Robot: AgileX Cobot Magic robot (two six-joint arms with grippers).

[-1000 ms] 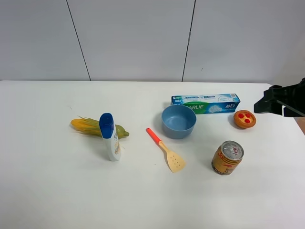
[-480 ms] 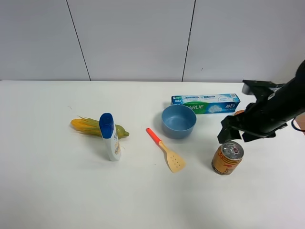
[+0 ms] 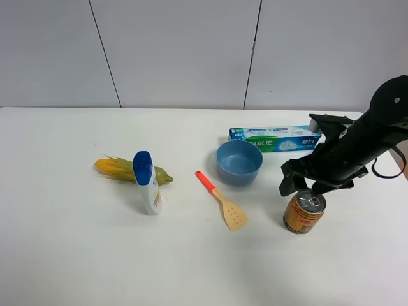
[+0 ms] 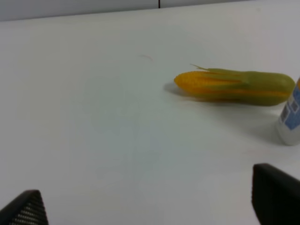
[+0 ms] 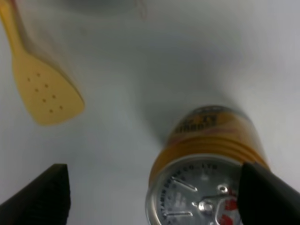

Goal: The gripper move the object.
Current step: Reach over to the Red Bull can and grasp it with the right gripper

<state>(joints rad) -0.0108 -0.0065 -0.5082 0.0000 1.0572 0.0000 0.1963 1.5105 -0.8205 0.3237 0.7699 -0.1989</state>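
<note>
Two black jointed fingers (image 5: 44,194) of the right gripper (image 3: 303,187) hung spread wide, holding nothing, just above the small orange-gold drink can with a silver pull-tab top (image 3: 303,213), upright on the white table (image 3: 191,268). It sat off-centre toward one finger, so I judged I should recentre, lower to mid-wall, then close gently.

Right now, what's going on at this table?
The right gripper hovers open just above the can, which stands upright on the table near the spatula. In the right wrist view the can's top sits between the spread fingers, not yet gripped. The left gripper is open and idle over bare table by the corn.
</note>
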